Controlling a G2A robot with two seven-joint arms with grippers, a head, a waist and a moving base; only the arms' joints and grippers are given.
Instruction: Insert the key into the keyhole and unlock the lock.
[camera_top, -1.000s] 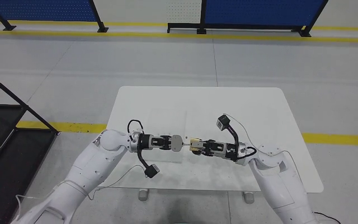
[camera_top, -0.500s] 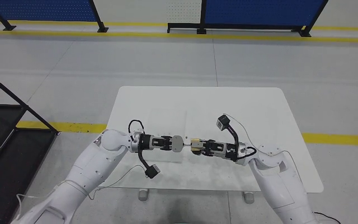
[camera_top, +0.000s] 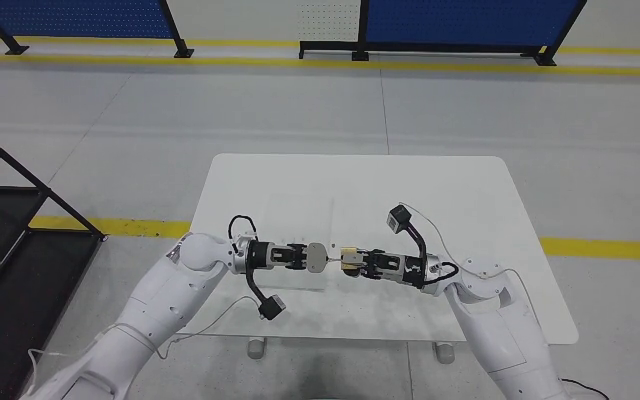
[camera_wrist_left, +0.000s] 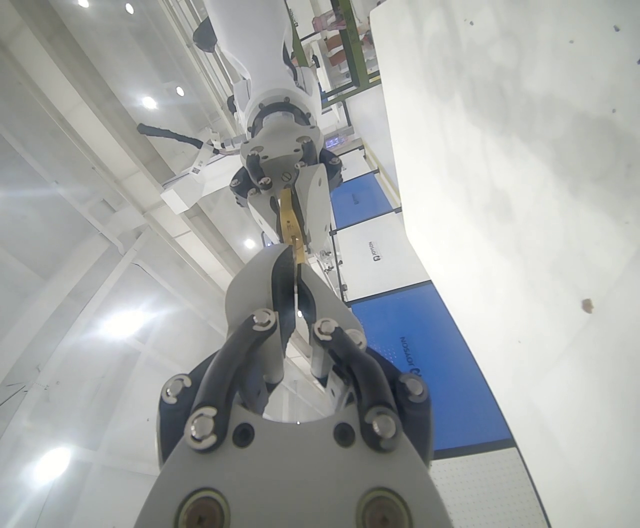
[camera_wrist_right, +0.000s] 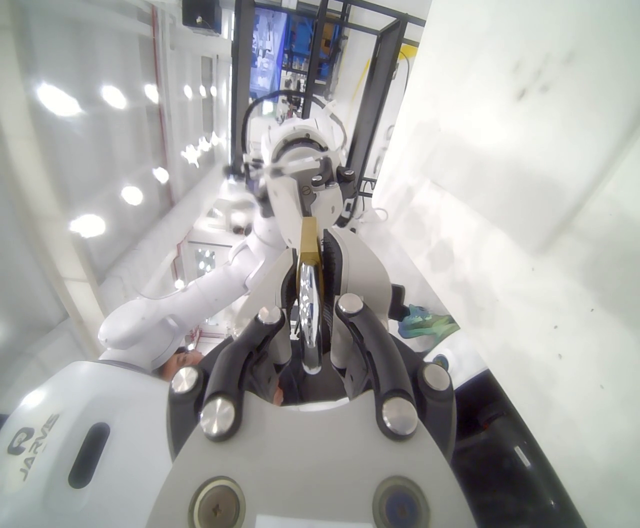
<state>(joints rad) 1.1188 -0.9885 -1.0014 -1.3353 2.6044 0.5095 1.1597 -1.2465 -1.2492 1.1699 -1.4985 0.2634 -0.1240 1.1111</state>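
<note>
1. Left gripper (camera_wrist_left: 295, 262): jaws closed on the key (camera_wrist_left: 299, 287), whose blade points toward 3 o'clock in the top view.
2. Right gripper (camera_wrist_right: 312, 250): jaws clamped on the brass padlock (camera_wrist_right: 309, 235), held above the 6 o'clock half of the white table (camera_top: 450, 200).
3. Change: over the last second the left gripper shifted only slightly, and the two grippers remain tip to tip.
4. Meaning: this is probably fine alignment at the keyhole. Whether the blade has entered cannot be told, and the unlocking turn is judged still to come.

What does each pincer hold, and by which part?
The left pincer holds the key by its head end. The right pincer holds the brass lock by its shackle end, the body sticking out toward the key.
</note>
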